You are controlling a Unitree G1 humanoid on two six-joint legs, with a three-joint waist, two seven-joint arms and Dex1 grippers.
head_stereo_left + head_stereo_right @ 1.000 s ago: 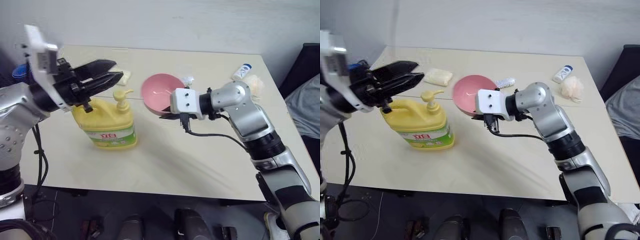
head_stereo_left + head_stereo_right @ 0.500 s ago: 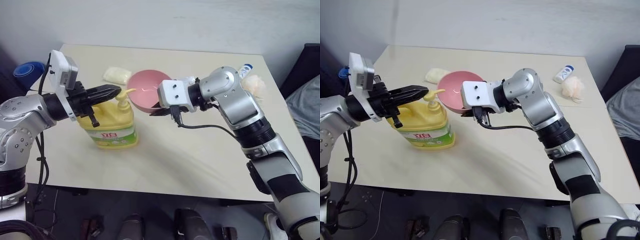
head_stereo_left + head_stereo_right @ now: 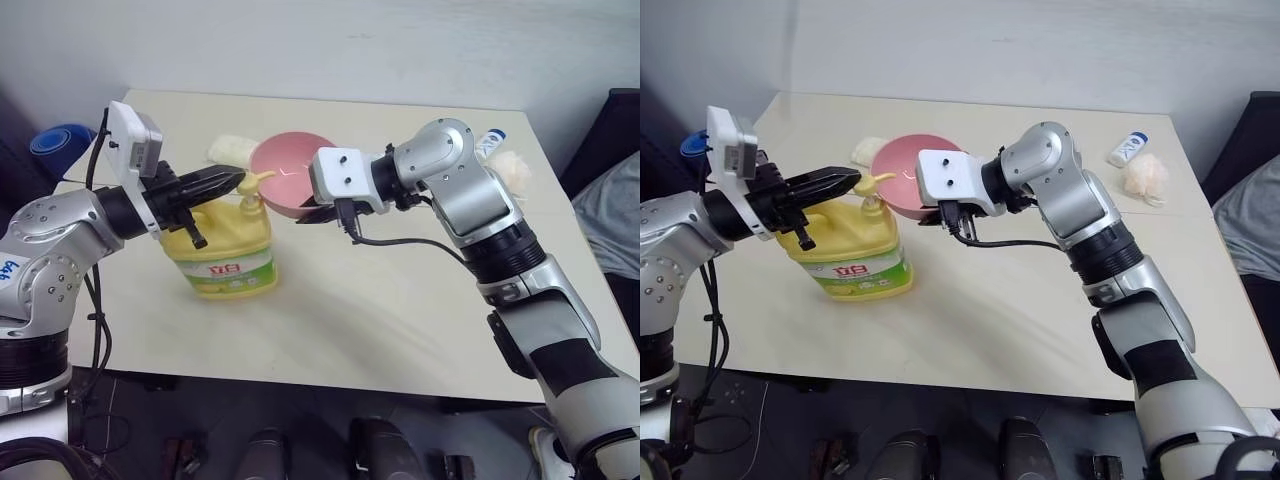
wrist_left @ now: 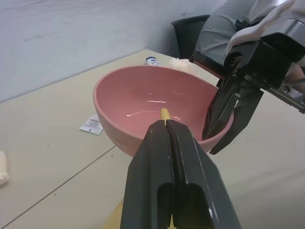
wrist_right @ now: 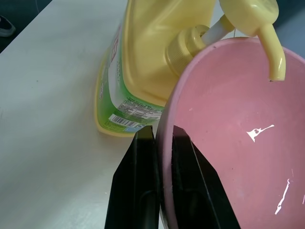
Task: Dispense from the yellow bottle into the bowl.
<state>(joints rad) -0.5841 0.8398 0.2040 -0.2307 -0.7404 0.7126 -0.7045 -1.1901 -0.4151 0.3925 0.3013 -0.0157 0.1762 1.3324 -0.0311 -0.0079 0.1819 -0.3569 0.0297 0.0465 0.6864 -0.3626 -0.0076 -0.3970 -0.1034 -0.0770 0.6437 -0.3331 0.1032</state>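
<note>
The yellow bottle [image 3: 225, 250] stands upright on the table's left part, label facing me. My left gripper [image 3: 232, 181] is shut, and its tips lie level over the pump head [image 3: 250, 180] from the left. The pink bowl [image 3: 285, 160] hangs just right of the bottle with my right gripper [image 3: 310, 213] shut on its near rim. In the right wrist view the pump spout [image 5: 269, 45] reaches over the bowl [image 5: 228, 143], whose inside carries thin white streaks. The left wrist view shows the spout's tip [image 4: 164, 113] just past my shut fingers [image 4: 157, 157].
A pale yellow block [image 3: 232, 150] lies behind the bottle. A small white bottle with a blue cap [image 3: 487, 143] and a cream puff [image 3: 510, 168] sit at the far right. A small sachet [image 4: 91, 125] lies past the bowl. A dark chair [image 3: 615, 120] stands off the right edge.
The right gripper carried the bowl left and up until it sat under the spout. The left gripper closed and came down onto the pump head.
</note>
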